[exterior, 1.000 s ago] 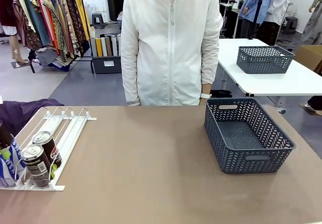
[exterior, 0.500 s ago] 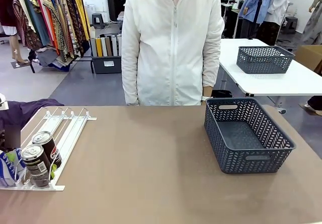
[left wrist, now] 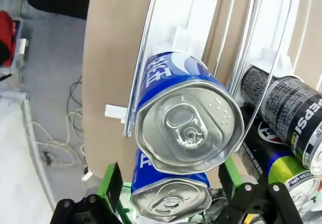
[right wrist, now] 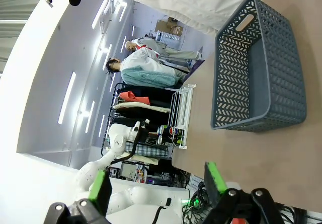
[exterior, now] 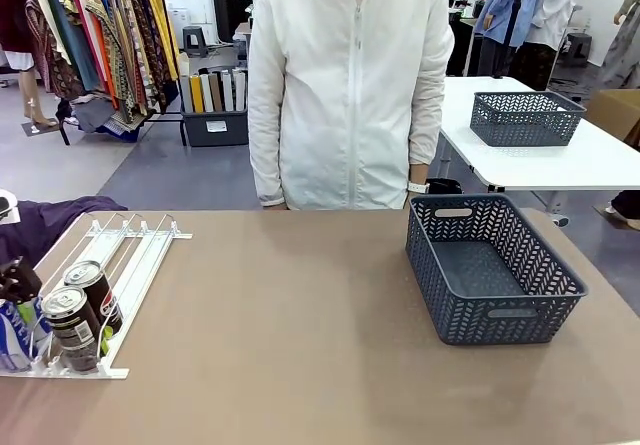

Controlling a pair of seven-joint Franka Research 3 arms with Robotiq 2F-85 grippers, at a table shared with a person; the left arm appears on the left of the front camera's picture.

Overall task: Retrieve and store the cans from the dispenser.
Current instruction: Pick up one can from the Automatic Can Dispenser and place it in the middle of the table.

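Note:
The white dispenser [exterior: 140,255] lies at the table's left. Two dark cans [exterior: 75,327] stand in its right lane, and a blue can [exterior: 8,337] stands in the left lane at the picture's edge. In the left wrist view two blue cans lie in line, the farther one [left wrist: 186,118] behind the nearer one [left wrist: 168,199]. My left gripper [left wrist: 171,176] is open, its green pads [left wrist: 111,182] on either side of the nearer blue can with gaps. In the front view my left gripper [exterior: 18,285] hangs over the lane's near end. My right gripper [right wrist: 157,183] is open and holds nothing.
A dark grey lattice basket [exterior: 545,255] stands at the table's right, with nothing in it. A person in a white jacket [exterior: 350,85] stands at the far edge. Dark cloth [exterior: 50,220] lies beyond the dispenser. The brown tabletop [exterior: 290,325] between rack and basket is bare.
My left gripper has shifted slightly over the blue can at the dispenser's near end. The person has moved a little to the right.

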